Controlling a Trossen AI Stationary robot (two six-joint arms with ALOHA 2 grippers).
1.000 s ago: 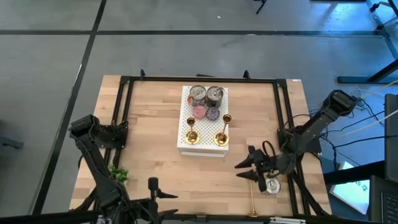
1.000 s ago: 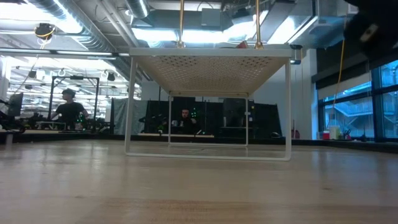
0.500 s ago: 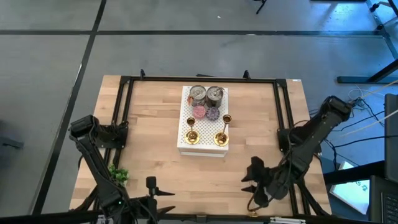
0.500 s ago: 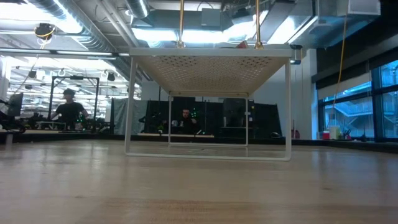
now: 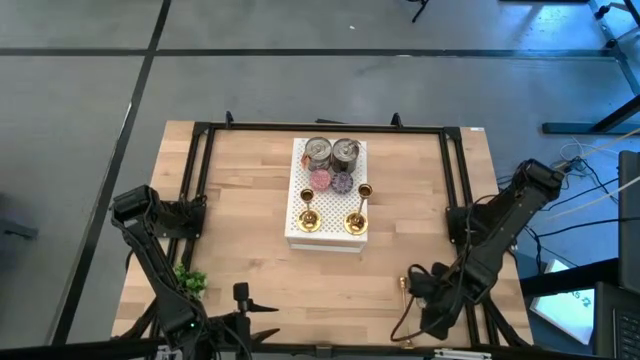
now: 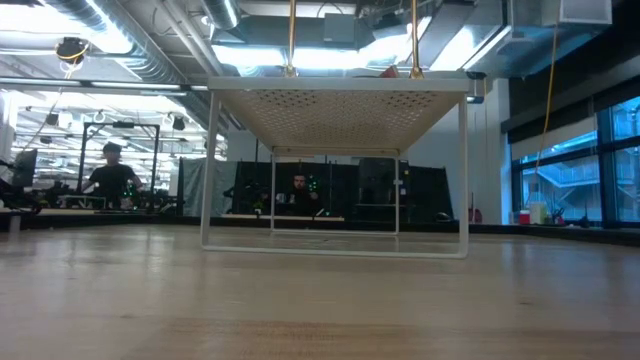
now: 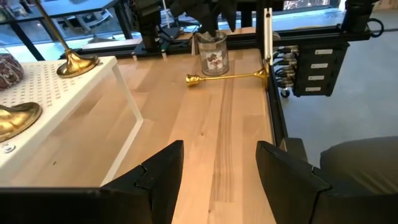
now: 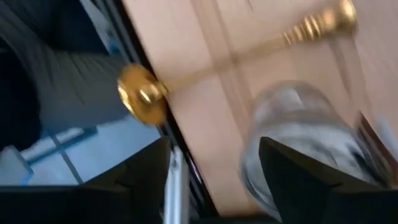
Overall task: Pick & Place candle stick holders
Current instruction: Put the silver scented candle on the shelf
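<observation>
Right fingers parted, empty, above fallen candle holder lying flat on tabletop at near right edge, beside glass jar. Pinch stem mid-length, avoid jar. Left fingers parted, idle.

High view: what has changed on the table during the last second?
The right gripper moved toward the near right corner, over the glass jar, gripping nothing. The lying candle stick holder and the two holders on the white rack stayed put; the left gripper moved down.
</observation>
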